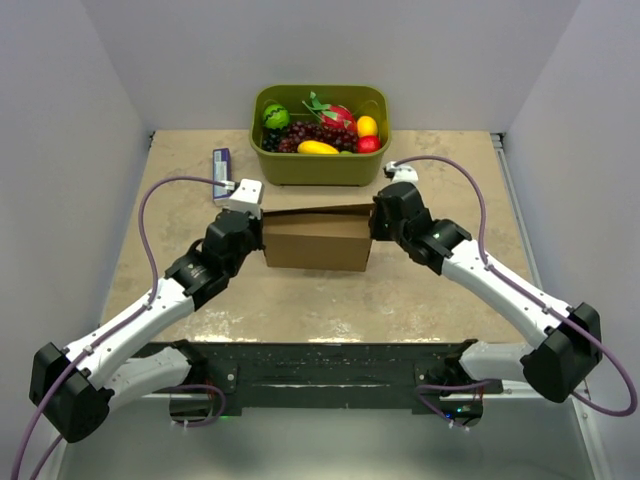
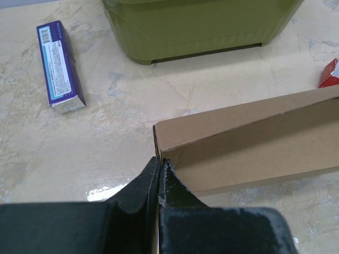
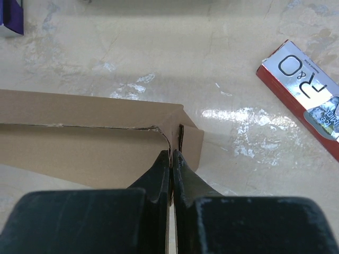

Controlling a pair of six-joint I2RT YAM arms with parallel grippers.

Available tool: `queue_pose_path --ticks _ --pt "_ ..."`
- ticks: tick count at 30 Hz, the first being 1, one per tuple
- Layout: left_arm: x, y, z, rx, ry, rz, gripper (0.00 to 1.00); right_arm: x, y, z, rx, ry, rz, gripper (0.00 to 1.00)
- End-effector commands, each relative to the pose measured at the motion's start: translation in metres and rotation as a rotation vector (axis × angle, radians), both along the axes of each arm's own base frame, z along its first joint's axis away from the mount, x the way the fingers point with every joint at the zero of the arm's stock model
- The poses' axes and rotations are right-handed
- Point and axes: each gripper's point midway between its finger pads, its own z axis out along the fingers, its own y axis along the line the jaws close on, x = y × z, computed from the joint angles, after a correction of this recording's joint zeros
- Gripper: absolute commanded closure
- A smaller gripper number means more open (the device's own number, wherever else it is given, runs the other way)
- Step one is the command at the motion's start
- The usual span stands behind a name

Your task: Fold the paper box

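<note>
We see the paper box (image 1: 318, 240) held up above the tan marbled table (image 1: 300, 305), between the two arms and just in front of the olive-green tub (image 1: 320, 168), with a strip of bare tabletop between them. The box is plain brown cardboard, matte and unprinted, formed into a long, low rectangular block a little narrower than the tub. From above, its near wall faces us as a flat, clean panel. A narrower strip along the far top edge looks paler and slants slightly upward toward the right.

In the left wrist view a dark seam runs the length of the box where an upper panel meets the wall below it, and the left corner is crisp and square. In the right wrist view a similar seam has a slightly ragged cut edge. At the right end a small tab curls out past the corner, with a dark slot beside it.

The left gripper (image 2: 160, 165) is at the left end of the box, its two black fingers pressed together with only a thin sheet of cardboard between them. The right gripper (image 3: 171, 156) is at the right end, its fingers nearly touching and pinching a thin cardboard panel by the curled tab.

The tub holds fruit (image 1: 320, 128) in green, dark purple, yellow and red. A purple carton (image 2: 59, 66) lies flat on the table left of the tub, and a red-and-white packet (image 3: 304, 95) lies to the right of the box, apart from it.
</note>
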Motion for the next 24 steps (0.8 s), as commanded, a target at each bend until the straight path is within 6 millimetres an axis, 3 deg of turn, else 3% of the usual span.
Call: queue_pose_path --ticks 1,4,8,14,19,24 --pt "-0.013 0.001 -0.030 0.071 0.110 -0.039 1.00 -0.040 -0.038 -0.059 -0.142 0.212 -0.049 1.00" --pt "-0.013 0.001 -0.029 0.070 0.108 -0.041 1.00 -0.037 -0.040 -0.040 -0.134 0.175 -0.058 0.98" --pt "-0.013 0.001 -0.027 0.067 0.106 -0.043 1.00 -0.025 -0.038 0.005 -0.102 0.083 -0.063 0.74" --pt "-0.014 0.001 -0.025 0.067 0.101 -0.047 1.00 -0.009 -0.023 0.056 -0.028 -0.037 -0.030 0.57" --pt "-0.015 0.003 -0.025 0.071 0.099 -0.044 1.00 -0.004 -0.013 0.069 0.004 -0.071 0.003 0.54" --pt "-0.013 0.001 -0.026 0.072 0.102 -0.046 1.00 -0.002 -0.011 0.062 -0.008 -0.054 0.009 0.57"
